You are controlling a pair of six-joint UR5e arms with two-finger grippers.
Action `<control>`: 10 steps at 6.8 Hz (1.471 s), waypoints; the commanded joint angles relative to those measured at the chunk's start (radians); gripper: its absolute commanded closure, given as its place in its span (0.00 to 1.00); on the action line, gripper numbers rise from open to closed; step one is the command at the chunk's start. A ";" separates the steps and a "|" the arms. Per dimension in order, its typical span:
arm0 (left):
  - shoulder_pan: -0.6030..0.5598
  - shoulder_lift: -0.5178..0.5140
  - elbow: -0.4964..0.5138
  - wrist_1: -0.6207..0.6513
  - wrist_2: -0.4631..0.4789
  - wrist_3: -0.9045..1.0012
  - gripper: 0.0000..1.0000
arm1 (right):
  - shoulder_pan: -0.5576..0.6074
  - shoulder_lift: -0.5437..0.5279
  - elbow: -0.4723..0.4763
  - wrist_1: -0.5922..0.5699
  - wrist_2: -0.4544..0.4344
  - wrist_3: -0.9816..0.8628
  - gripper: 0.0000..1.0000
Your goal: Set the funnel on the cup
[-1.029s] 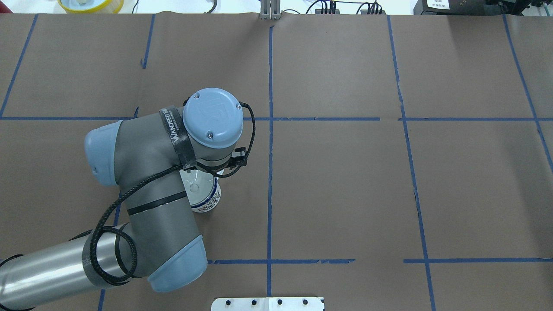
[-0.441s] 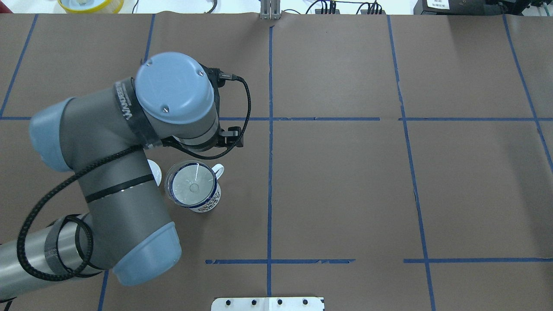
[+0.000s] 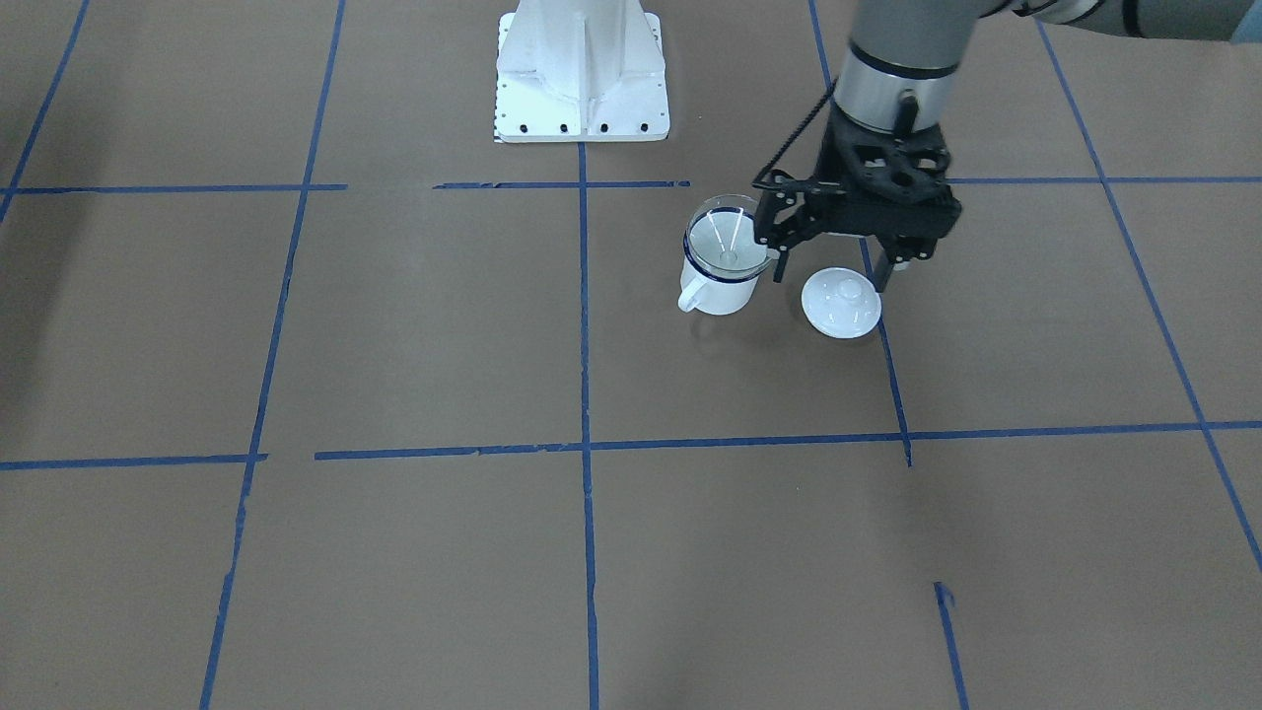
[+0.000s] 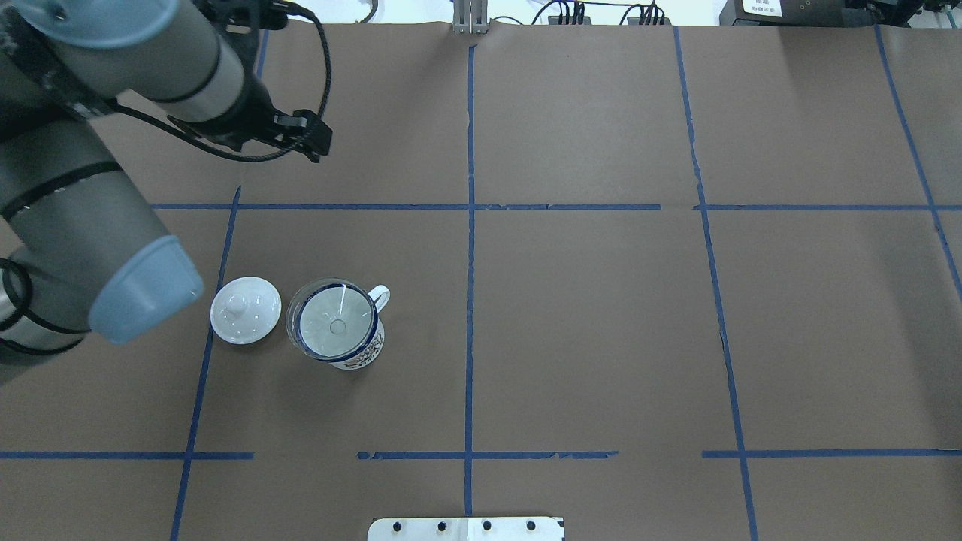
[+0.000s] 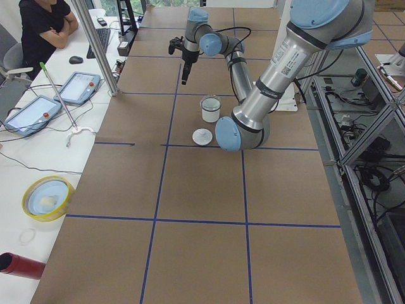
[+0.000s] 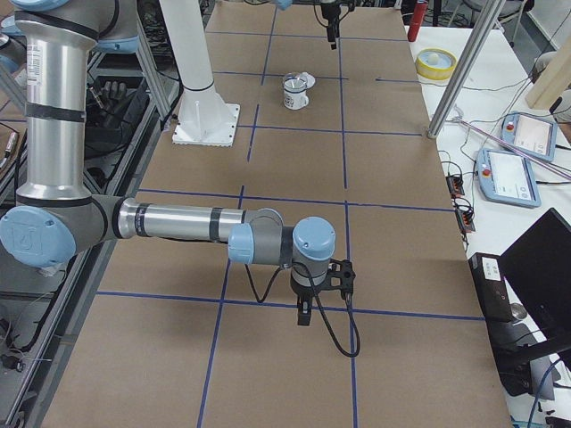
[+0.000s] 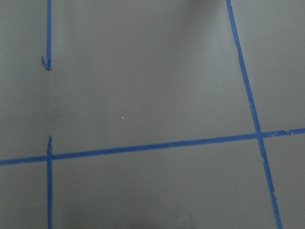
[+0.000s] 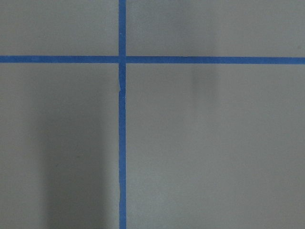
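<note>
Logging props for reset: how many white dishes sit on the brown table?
2: the cup, funnel seated in its mouth, and the lid beside it, apart, on the robot's left.

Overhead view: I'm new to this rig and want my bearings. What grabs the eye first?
The clear funnel sits in the mouth of the white blue-rimmed mug, left of the centre tape line. A white knobbed lid lies just beside it, apart, and the left gripper hangs open, holding nothing.
</note>
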 commanded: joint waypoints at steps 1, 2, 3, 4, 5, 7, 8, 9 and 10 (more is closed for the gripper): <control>-0.268 0.134 0.126 -0.129 -0.224 0.291 0.00 | 0.000 0.000 0.000 0.000 0.000 0.000 0.00; -0.386 0.183 0.196 -0.126 -0.283 0.429 0.00 | 0.000 0.000 0.000 0.000 0.000 0.000 0.00; -0.495 0.275 0.246 -0.135 -0.300 0.642 0.00 | 0.000 0.000 0.000 0.000 0.000 0.000 0.00; -0.574 0.365 0.288 -0.131 -0.347 0.773 0.00 | 0.000 0.000 -0.002 0.000 0.000 0.000 0.00; -0.629 0.463 0.302 -0.143 -0.357 0.844 0.00 | 0.000 0.000 0.000 0.000 0.000 0.000 0.00; -0.671 0.574 0.305 -0.141 -0.357 0.891 0.00 | 0.000 0.000 0.000 0.000 0.000 0.000 0.00; -0.693 0.623 0.302 -0.147 -0.358 0.897 0.00 | 0.000 0.000 0.000 0.000 0.000 0.000 0.00; -0.696 0.629 0.302 -0.169 -0.355 0.903 0.00 | 0.000 0.000 0.000 0.000 0.000 0.000 0.00; -0.697 0.629 0.304 -0.167 -0.355 0.903 0.00 | 0.000 0.000 0.000 0.000 0.000 0.000 0.00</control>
